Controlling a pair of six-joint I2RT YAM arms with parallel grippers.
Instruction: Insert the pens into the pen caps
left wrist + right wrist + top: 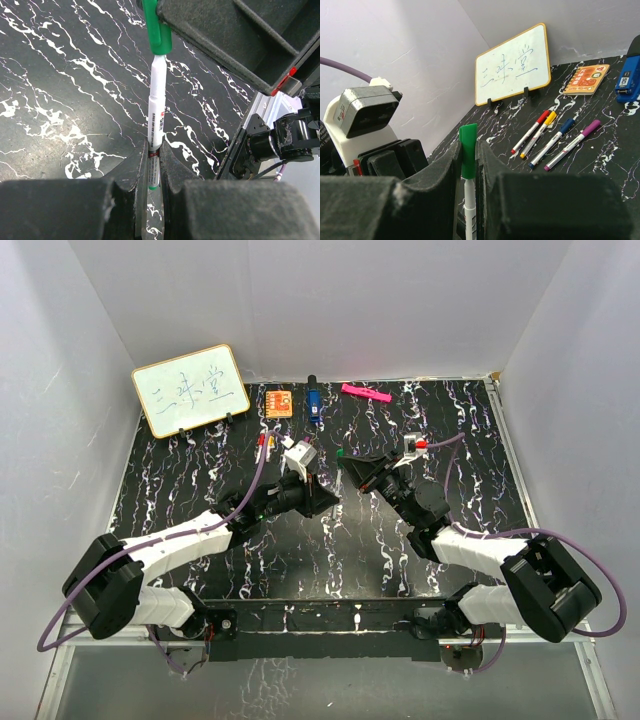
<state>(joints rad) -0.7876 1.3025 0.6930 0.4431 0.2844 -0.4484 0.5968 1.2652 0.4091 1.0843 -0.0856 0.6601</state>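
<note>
A: Since the left tool [154, 156] has its pads pressed together on something white, what is it clamped on?

B: The white pen [156, 100]. The pads pinch its barrel near the printed band, and the rest of the barrel runs straight out from them, clear of the desk [170, 490].

A: And the far end of it?

B: It meets the green cap [159, 30]. The barrel narrows there and reaches the cap's mouth. How deep it sits inside cannot be told.

A: What holds the cap?

B: The right tool [468, 150]. Its pads are closed on the cap's sides. The cap's top pokes out above them, and the white barrel shows below, in the slot between the pads.

A: Where do the two arms meet?

B: Over the middle of the desk, tool facing tool in the top view, with pen and cap in the air between them.

A: Are there other pens?

B: Four, lying side by side on the desk near the whiteboard [512, 65]. They are a red pen [532, 131], a yellow pen [538, 134], a blue pen [552, 142] and a purple pen [572, 145]. Each wears a cap of its own colour.

A: What lies further back?

B: An orange notepad [586, 79] and a blue stapler [627, 75] lie near the rear edge. A pink bar [366, 393] lies to the right of them in the top view.
</note>
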